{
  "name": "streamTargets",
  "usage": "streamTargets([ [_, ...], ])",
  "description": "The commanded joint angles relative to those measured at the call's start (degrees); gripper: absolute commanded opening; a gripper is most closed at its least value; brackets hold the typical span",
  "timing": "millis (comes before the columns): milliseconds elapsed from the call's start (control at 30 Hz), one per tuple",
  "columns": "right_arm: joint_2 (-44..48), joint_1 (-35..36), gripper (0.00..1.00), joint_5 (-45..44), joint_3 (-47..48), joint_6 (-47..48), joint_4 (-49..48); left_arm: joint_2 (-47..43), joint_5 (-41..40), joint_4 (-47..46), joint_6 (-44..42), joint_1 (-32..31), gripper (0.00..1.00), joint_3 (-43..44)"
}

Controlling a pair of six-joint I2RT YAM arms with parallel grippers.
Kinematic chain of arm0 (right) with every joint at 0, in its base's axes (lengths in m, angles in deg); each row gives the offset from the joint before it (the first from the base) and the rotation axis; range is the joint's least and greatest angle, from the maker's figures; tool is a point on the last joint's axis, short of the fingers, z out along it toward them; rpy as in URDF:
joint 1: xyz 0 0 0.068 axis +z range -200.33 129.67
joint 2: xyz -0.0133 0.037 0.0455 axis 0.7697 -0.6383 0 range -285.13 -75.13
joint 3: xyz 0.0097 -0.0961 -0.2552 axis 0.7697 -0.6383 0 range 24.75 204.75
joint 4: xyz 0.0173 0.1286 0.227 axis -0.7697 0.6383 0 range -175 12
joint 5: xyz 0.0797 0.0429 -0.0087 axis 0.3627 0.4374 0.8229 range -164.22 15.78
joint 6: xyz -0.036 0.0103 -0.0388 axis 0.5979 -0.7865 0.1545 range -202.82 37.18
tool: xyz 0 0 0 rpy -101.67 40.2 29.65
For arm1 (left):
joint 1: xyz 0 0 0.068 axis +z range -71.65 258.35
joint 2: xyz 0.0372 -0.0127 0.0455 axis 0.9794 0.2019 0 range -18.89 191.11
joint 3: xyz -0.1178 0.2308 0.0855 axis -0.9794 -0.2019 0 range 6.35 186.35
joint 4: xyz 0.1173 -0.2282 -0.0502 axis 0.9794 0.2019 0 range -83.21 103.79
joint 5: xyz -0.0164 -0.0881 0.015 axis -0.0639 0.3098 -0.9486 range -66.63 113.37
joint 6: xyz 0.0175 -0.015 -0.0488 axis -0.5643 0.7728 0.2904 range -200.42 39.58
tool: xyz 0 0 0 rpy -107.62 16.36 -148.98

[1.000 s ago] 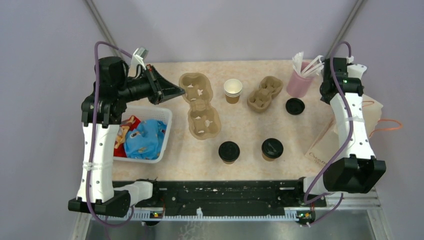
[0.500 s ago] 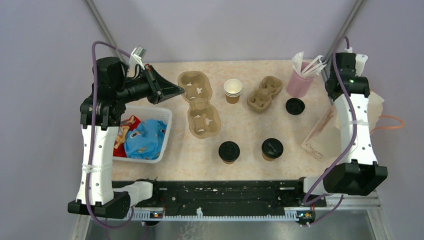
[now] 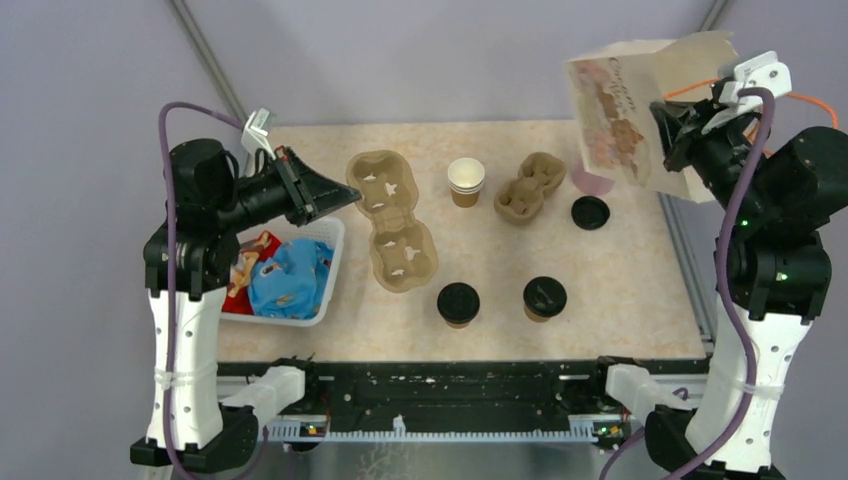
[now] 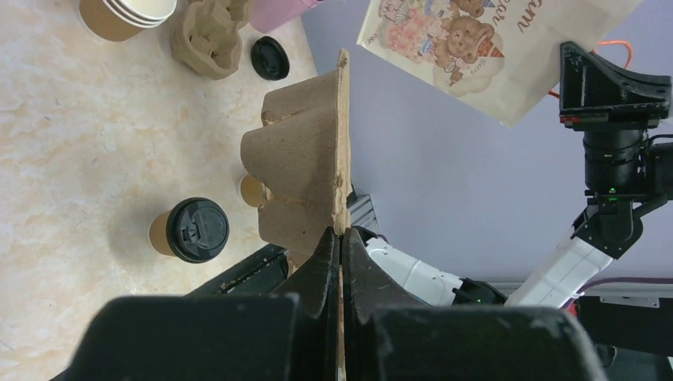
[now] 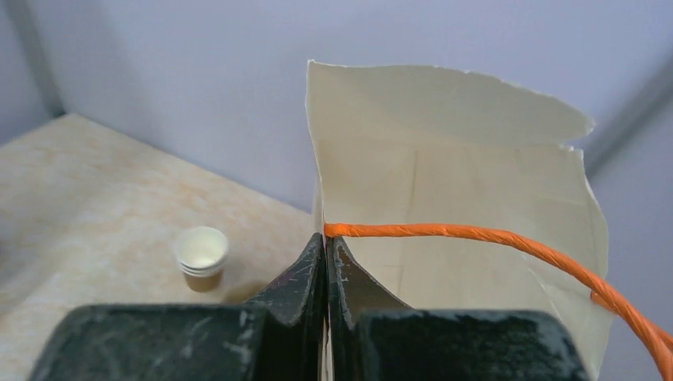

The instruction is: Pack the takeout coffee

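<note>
The left gripper [image 3: 352, 193] clamps the rim of a moulded-pulp cup carrier [image 3: 392, 220], while the right gripper [image 3: 668, 135] pinches a printed paper bag [image 3: 620, 110] aloft above the far right corner. Two lidded coffee cups [image 3: 458, 302] [image 3: 544, 297] stand side by side, apart, near the front edge of the table [image 3: 620, 270].

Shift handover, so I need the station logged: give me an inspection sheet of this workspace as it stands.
Surface: beige marbled table, no spills seen.
Job's things: lidded cups, both upright, apart, near the front edge; neither packed.
Clutter: open cup stack, small carrier, loose lid, white basket of coloured items.
Grippers: left gripper shut on rim of large carrier; right gripper shut on paper bag, held up over the far right corner.
Cables: purple cables along both arms; bag's orange cord loops loose.
Surroundings: pale lavender walls, metal frame poles.
</note>
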Motion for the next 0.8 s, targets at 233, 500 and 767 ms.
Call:
streamTargets([
  [233,-8.74,15.55,0.00,26.07,4.98,1.04,-6.79,-4.72,-4.93,1.14,-3.06,0.15,0.00,2.34],
  [500,-17.81,34.92,0.00,11.25,10.60,13.30,2.64,-5.61,-7.68,1.06,-3.07,0.16,0.00,2.50],
  [767,-25.35,45.54,0.00,1.43,12.56,22.92,8.53,-5.80,-9.81,1.72,-3.76,0.16,0.00,2.73],
])
